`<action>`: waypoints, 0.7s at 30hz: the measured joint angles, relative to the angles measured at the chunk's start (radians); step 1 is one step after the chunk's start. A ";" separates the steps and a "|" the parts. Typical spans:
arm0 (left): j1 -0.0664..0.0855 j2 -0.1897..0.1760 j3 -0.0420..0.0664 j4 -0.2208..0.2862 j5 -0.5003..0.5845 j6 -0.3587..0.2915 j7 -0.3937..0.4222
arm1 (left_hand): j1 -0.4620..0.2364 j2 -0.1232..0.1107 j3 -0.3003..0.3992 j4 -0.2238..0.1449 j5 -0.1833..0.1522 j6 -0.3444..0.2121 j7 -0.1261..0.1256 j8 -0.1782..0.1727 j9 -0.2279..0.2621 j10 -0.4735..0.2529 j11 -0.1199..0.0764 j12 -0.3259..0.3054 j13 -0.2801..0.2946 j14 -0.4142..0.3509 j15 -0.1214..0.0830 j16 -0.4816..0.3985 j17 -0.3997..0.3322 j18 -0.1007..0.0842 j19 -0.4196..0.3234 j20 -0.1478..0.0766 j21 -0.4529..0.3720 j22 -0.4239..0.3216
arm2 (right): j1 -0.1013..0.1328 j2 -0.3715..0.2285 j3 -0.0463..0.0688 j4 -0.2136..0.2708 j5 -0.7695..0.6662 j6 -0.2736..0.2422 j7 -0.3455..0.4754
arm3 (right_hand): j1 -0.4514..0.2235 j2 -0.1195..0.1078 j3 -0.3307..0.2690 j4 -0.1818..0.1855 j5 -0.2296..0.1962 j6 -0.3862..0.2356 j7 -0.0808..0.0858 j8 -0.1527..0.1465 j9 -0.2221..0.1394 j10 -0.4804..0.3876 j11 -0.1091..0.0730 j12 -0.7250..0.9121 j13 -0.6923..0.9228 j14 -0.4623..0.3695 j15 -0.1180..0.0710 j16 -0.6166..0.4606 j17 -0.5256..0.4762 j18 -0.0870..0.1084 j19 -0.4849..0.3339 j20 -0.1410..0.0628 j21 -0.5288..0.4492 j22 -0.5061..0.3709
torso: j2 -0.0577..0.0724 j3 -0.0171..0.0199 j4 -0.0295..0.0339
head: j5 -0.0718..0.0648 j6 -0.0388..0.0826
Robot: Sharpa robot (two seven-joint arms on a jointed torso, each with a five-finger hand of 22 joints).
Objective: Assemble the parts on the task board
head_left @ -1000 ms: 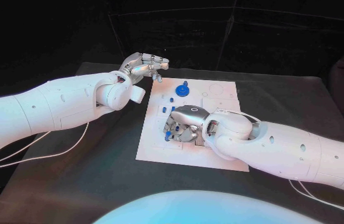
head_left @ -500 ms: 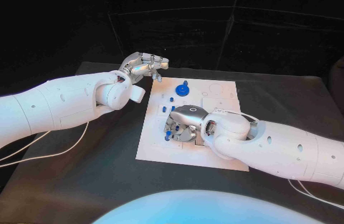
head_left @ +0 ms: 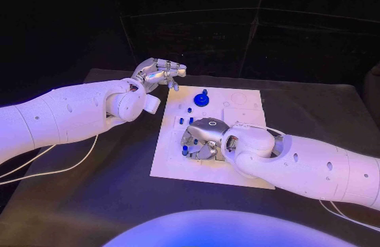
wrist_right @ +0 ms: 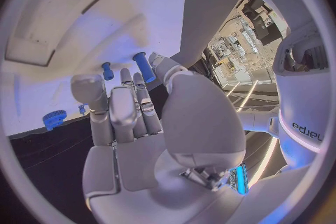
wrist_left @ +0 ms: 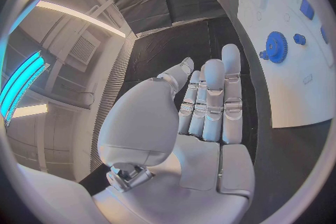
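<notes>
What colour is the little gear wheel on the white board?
Blue gear, clearest in the left wrist view.

Two thick white arms, smooth and rounded, dotted with small dark screw holes. Bulbous white wrist housings. Left hand (head_left: 161,71) and right hand (head_left: 201,139) of silver metal, segmented fingers with pale glossy pads (wrist_left: 213,74). Small ring mark on the right hand's domed back. Thin white cables (head_left: 48,169) trailing beneath both arms.
</notes>
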 measured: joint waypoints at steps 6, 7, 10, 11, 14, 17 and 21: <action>0.000 0.000 0.000 -0.002 0.000 0.000 -0.002 | 0.000 0.000 0.000 0.000 0.000 0.000 0.000 0.000 0.000 0.000 0.000 0.000 0.000 0.000 0.000 0.000 -0.001 0.000 0.000 0.000 0.000 0.000 | 0.000 -0.007 -0.001 0.006 -0.006 -0.024 -0.002 | 0.002 0.002 -0.115 0.011 0.005 -0.051 -0.007 0.000 0.001 -0.034 -0.005 0.031 0.002 -0.004 0.004 -0.013 -0.026 0.000 -0.016 -0.006 -0.014 -0.023 | 0.000 0.0006 0.0000 | -0.001 0.002; 0.000 0.000 0.000 -0.002 0.000 0.000 -0.003 | 0.000 0.000 0.000 0.000 0.000 0.000 0.000 0.000 0.000 0.000 0.000 0.000 0.000 0.000 0.000 0.000 -0.001 0.000 0.000 0.000 0.000 0.000 | 0.000 -0.010 -0.001 0.008 -0.007 -0.034 -0.003 | 0.011 0.011 -0.146 0.015 0.005 -0.061 -0.007 0.000 0.002 -0.043 -0.007 0.038 0.003 -0.005 0.005 -0.016 -0.033 0.000 -0.018 -0.004 -0.020 -0.030 | 0.000 0.0006 0.0000 | -0.002 0.002; 0.000 0.000 0.000 -0.003 0.000 0.001 -0.004 | 0.000 0.000 0.000 0.000 0.000 0.000 0.000 0.000 0.000 0.000 0.000 0.000 0.000 0.000 0.000 0.000 -0.001 0.000 0.000 0.000 0.000 0.000 | -0.001 -0.022 -0.001 0.017 -0.009 -0.076 -0.007 | 0.030 0.030 -0.220 0.029 0.011 -0.084 -0.007 0.000 0.003 -0.071 -0.004 0.055 0.003 -0.013 0.005 -0.023 -0.051 0.000 -0.030 -0.006 -0.035 -0.053 | 0.000 0.0009 0.0000 | -0.003 0.003; 0.000 0.000 0.000 -0.003 0.000 0.001 -0.005 | 0.000 0.000 0.000 0.000 0.000 0.000 0.000 0.000 0.000 0.000 0.000 0.000 0.000 0.000 0.000 0.000 -0.001 0.000 0.000 0.000 0.000 0.000 | -0.001 -0.027 -0.001 0.021 -0.009 -0.091 -0.007 | 0.035 0.035 -0.241 0.034 0.011 -0.092 -0.007 0.000 0.003 -0.080 -0.005 0.058 0.003 -0.013 0.005 -0.028 -0.057 0.000 -0.034 -0.003 -0.040 -0.062 | 0.000 0.0010 -0.0001 | -0.004 0.004; -0.001 0.000 0.000 -0.004 0.000 0.001 -0.006 | 0.000 0.000 0.000 0.000 0.000 0.000 0.000 0.000 0.000 0.000 0.000 0.000 0.000 0.000 0.000 0.000 -0.001 0.000 0.000 0.000 0.000 0.000 | -0.001 -0.048 -0.001 0.039 -0.006 -0.143 -0.008 | 0.056 0.048 -0.284 0.052 0.017 -0.097 -0.005 0.000 0.003 -0.097 -0.002 0.076 0.003 -0.025 0.007 -0.043 -0.087 0.016 -0.050 -0.004 -0.064 -0.099 | 0.000 0.0011 -0.0007 | -0.006 0.005; -0.001 0.000 0.000 -0.005 0.000 0.001 -0.007 | 0.000 0.000 0.000 0.000 0.000 0.000 0.000 0.000 0.000 0.000 0.000 0.000 0.000 0.000 0.000 0.000 -0.001 0.000 0.000 0.000 0.000 0.000 | -0.001 -0.081 0.000 0.066 0.008 -0.192 -0.005 | 0.071 0.053 -0.297 0.060 0.022 -0.097 -0.005 0.000 0.003 -0.097 -0.002 0.089 0.005 -0.025 0.007 -0.046 -0.099 0.016 -0.051 -0.003 -0.068 -0.112 | 0.000 0.0010 -0.0015 | -0.012 0.009; -0.002 -0.001 -0.001 -0.005 0.000 0.001 -0.008 | 0.000 0.000 0.000 0.000 0.000 0.000 0.000 0.000 0.000 0.000 0.000 0.000 0.000 0.000 0.000 0.000 -0.001 0.000 0.000 0.000 0.000 0.000 | 0.016 -0.155 0.000 0.102 0.081 -0.232 0.002 | 0.090 0.072 -0.304 0.067 0.022 -0.059 -0.003 0.021 0.012 -0.050 -0.005 0.134 0.012 -0.025 0.007 -0.051 -0.103 0.016 -0.051 -0.003 -0.077 -0.119 | -0.001 0.0001 -0.0025 | -0.044 0.021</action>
